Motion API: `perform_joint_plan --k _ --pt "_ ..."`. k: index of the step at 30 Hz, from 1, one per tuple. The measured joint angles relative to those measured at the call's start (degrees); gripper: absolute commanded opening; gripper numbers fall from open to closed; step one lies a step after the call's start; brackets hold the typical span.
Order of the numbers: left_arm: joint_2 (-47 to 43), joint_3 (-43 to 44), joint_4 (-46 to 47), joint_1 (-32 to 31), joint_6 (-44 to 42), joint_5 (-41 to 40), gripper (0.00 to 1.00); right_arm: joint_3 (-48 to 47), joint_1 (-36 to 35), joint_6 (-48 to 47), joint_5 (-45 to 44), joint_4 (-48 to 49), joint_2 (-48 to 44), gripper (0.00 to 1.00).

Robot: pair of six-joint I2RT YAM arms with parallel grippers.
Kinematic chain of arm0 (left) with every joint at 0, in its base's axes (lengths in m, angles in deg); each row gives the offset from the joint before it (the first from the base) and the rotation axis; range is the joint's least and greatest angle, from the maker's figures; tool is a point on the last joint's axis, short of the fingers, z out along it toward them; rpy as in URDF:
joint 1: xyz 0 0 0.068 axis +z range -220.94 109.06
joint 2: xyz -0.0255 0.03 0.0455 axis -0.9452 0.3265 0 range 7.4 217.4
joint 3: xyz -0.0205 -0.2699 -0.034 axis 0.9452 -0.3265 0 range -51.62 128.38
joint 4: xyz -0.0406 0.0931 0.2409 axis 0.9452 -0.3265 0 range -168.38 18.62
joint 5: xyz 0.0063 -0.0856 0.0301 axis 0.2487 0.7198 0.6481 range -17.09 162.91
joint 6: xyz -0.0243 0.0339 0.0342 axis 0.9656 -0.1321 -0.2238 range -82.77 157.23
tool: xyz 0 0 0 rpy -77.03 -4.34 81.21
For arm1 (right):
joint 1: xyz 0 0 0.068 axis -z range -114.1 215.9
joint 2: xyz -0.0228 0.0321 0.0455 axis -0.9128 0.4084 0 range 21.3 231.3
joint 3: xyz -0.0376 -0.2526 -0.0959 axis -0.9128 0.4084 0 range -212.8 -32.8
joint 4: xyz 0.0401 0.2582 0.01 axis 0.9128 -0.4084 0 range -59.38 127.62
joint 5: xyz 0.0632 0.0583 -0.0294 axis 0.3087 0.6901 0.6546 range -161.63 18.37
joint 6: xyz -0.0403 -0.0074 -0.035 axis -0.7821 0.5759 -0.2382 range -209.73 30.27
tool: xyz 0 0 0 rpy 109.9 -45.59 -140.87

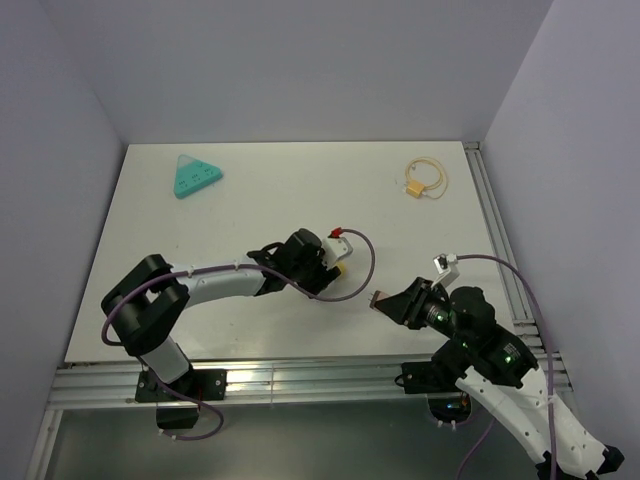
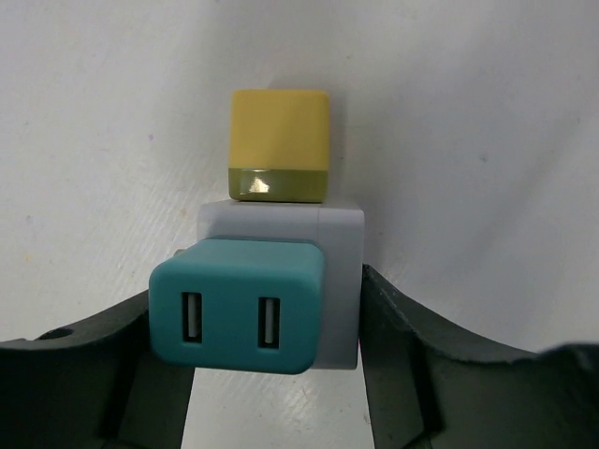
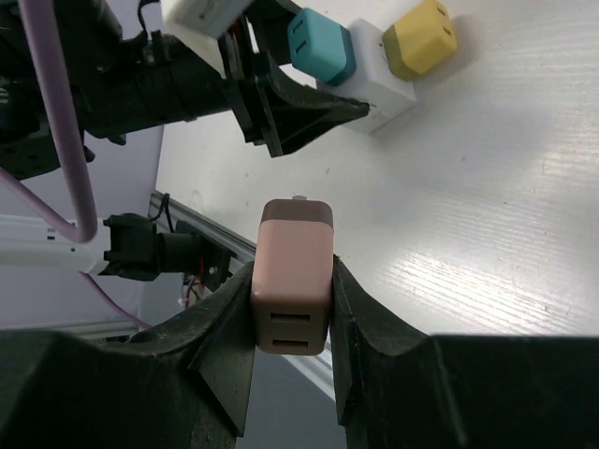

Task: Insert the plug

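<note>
Pink plug [image 3: 293, 248]: clamped in right gripper [image 3: 293, 276], held apart from white socket block [image 2: 339, 281], which is flanked by left gripper [image 2: 257, 304] fingers, grip undeterminable; approach step judged in hand, prong alignment required next.

Yellow plug [image 2: 279, 140]: matt plastic, glossy olive band; teal plug [image 2: 239, 304], block [image 2: 343, 271]: smooth plastic; pink plug [image 3: 294, 276] matt; table [image 3: 496, 187] faintly grained.

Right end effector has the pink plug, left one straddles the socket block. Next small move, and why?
Probably close the left end effector firmly on the white socket block first. It flanks the block, but firm contact is unclear. The right end effector grips the pink plug well short of it, so steadying the block comes before the approach.
</note>
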Motion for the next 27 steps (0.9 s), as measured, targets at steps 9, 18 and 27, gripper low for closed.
perform_joint_plan --k 9,18,27 --pt "-0.57 -1.25 2.4 -0.04 13.55 -5.38 0.22 3.45 0.0 0.17 2.34 6.6 7.3 0.0" --pt "-2.38 -4.13 4.94 -1.31 21.79 -8.09 0.5 5.7 0.0 0.17 3.08 14.62 15.47 0.0" --pt "-2.54 -4.31 3.21 -7.69 27.19 -18.4 0.88 7.39 0.0 0.7 3.02 18.73 17.16 0.0"
